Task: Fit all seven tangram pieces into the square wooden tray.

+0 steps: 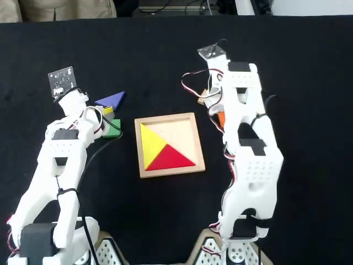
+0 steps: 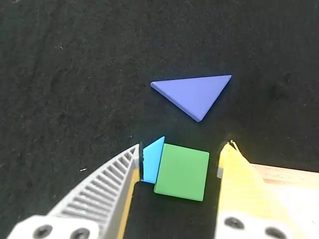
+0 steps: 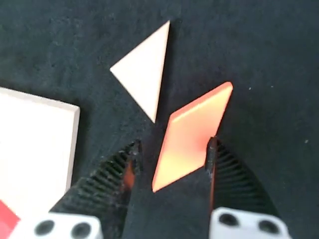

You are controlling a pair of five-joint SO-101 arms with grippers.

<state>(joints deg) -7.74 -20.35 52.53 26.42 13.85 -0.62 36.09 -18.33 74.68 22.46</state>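
**Black cloth (image 1: 309,66), two of seven pieces seated**

From above, the square wooden tray (image 1: 165,117) sits mid-table between the two arms, pale wood with a raised rim. A yellow triangle (image 1: 150,143) and a red triangle (image 1: 172,159), both large and flat, lie inside it edge to edge. They cover its left and near half, and the far right half is bare wood. By my count five pieces are yet to go in. Left of the tray lie a violet-blue triangle (image 1: 112,100) and a green square (image 1: 112,131). Right of it, an orange parallelogram (image 1: 222,117) shows under the right arm.

In the left wrist view, the left gripper (image 2: 182,147) is spread, with its ribbed fingers on either side of the green square and not pinching it. A small light-blue piece (image 2: 152,159) touches the square's side, its shape partly hidden.

In the right wrist view, the right gripper (image 3: 173,143) is likewise spread astride the smooth, glossy parallelogram. A pale unpainted triangle (image 3: 142,69) lies just beyond it, near the tray's corner
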